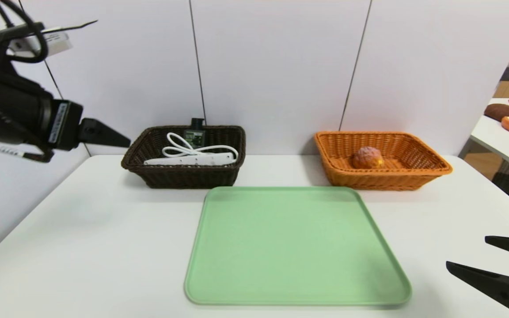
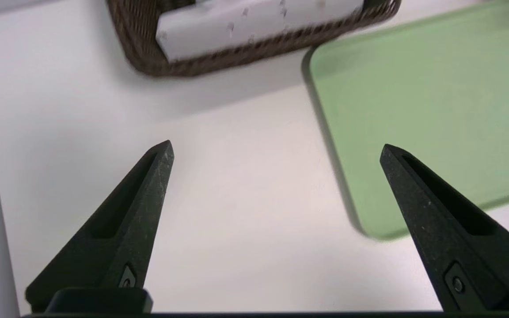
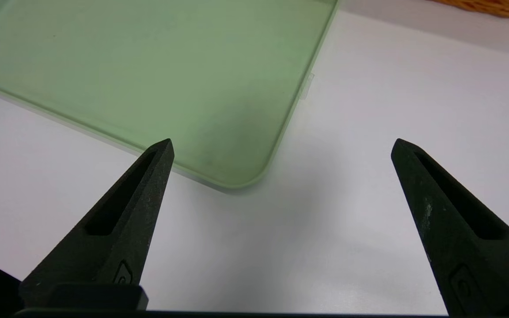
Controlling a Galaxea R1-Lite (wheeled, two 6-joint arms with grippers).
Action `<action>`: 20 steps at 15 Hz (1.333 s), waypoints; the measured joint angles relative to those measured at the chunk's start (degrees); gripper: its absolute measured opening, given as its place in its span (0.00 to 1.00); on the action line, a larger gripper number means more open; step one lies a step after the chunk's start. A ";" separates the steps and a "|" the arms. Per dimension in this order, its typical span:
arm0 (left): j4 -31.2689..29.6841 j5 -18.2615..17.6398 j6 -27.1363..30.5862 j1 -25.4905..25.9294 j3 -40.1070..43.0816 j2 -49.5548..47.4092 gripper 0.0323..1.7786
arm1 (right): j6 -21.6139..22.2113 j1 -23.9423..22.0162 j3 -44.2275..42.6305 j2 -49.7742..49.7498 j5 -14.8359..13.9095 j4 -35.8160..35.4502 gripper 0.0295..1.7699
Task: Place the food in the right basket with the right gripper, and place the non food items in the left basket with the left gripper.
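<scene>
- The bun (image 1: 367, 157) lies in the orange basket (image 1: 431, 170); the power strip (image 1: 190, 159) lies in the brown basket (image 1: 139, 161).
- The left gripper (image 2: 276, 150) hangs raised, fingers wide apart and empty, the brown basket ahead of its tips.
- The right gripper (image 3: 281, 143) sits low, fingers spread, empty, the green tray (image 3: 148, 66) corner between its tips.
</scene>
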 joint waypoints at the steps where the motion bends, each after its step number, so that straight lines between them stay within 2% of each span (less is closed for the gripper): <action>1: 0.05 1.38 -0.61 0.00 4.83 -3.80 0.94 | -0.06 0.05 -0.45 -1.15 -0.20 0.39 0.96; 5: -0.04 5.39 -3.28 0.05 20.85 -19.10 0.94 | -0.09 -0.41 -2.54 -6.02 -1.62 2.19 0.96; 8: -0.09 8.83 -4.63 0.05 30.01 -29.14 0.95 | -0.52 -0.72 -3.95 -10.39 -6.17 6.25 0.96; 12: -0.04 10.15 -4.72 0.07 37.49 -39.89 0.95 | -3.39 -1.13 -4.89 -18.02 -9.05 13.37 0.96; 15: 0.00 10.84 -3.89 1.32 42.67 -46.71 0.95 | -4.61 -4.41 -4.91 -23.22 -9.53 16.68 0.96; 20: 0.05 11.59 -0.16 7.05 50.36 -56.48 0.95 | -4.67 -9.00 -3.93 -28.88 -9.16 19.50 0.96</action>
